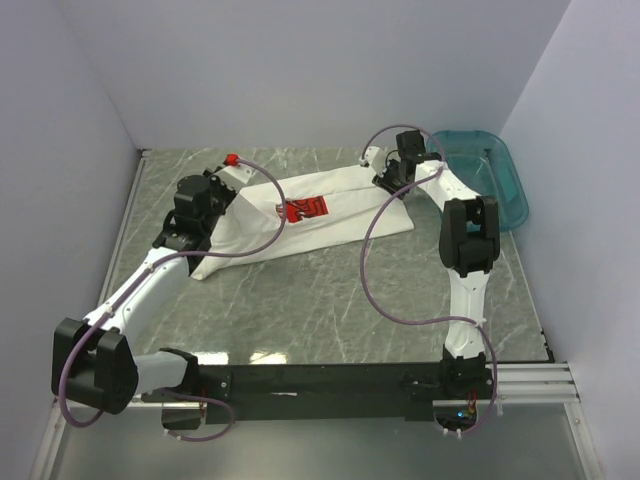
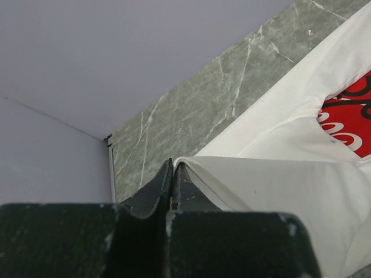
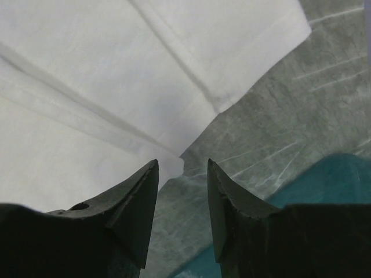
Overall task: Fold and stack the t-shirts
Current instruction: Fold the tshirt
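We see a grey-green marbled table bearing a white shirt across its far half and a basin, seemingly just beside it, far right.

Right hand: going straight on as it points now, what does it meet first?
Probably the edge of the white t-shirt, just ahead of the open right hand; depth is unclear, so perhaps the table beside it.

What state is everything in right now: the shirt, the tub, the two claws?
t-shirt: partly folded lengthwise, lying flat, print up.
left gripper: shut on the t-shirt's edge.
right gripper: open, just off the t-shirt's corner.
teal basin: upright, right of the t-shirt.
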